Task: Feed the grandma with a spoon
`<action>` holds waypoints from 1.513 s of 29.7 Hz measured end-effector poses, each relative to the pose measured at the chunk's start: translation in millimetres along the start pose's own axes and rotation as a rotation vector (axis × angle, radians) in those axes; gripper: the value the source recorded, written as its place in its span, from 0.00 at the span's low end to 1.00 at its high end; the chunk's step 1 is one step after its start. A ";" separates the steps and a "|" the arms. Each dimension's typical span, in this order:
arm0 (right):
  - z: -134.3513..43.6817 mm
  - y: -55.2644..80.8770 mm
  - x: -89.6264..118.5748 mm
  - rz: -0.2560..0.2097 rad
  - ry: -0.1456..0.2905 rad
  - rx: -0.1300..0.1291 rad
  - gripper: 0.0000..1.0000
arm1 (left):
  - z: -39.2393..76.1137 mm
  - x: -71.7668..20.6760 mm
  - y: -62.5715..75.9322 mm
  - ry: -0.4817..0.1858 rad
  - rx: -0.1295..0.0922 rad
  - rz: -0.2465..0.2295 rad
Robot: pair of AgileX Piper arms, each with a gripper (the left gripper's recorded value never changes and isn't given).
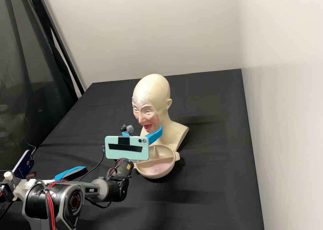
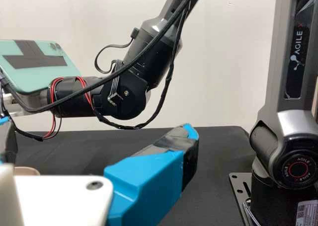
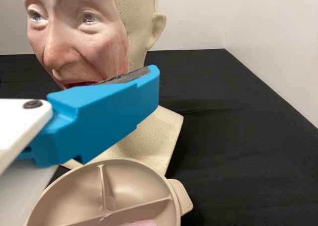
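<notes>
Plainly, the grandma head (image 1: 151,95) is a bald, matte cream bust with a painted, wrinkled face and a gaping mouth. It stands upright on the black cloth bench (image 1: 208,122), long axis vertical, facing the arms. A smooth beige divided bowl (image 1: 155,173) sits just before it. The right gripper (image 1: 145,129) is spread at the chin, its base hidden by a mint phone (image 1: 127,148). The left gripper (image 1: 80,169) sits low; its grip cannot be told.

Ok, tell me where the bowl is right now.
In the high view the bowl sits on the bench near its middle, right at the base of the head, on the side the face looks toward.
</notes>
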 end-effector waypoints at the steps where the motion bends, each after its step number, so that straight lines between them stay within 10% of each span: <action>1: 0.0 0.0 0.0 0.000 0.000 0.000 1.00 | 0.0 0.0 0.0 0.000 0.000 0.000; 19: 0.0 0.0 0.0 0.000 0.000 0.000 1.00 | -4.7 -1.4 -0.9 0.011 0.005 -0.005; 45: 0.0 0.0 0.0 0.000 0.000 0.000 1.00 | -90.7 -9.3 -33.6 0.290 -0.061 -0.109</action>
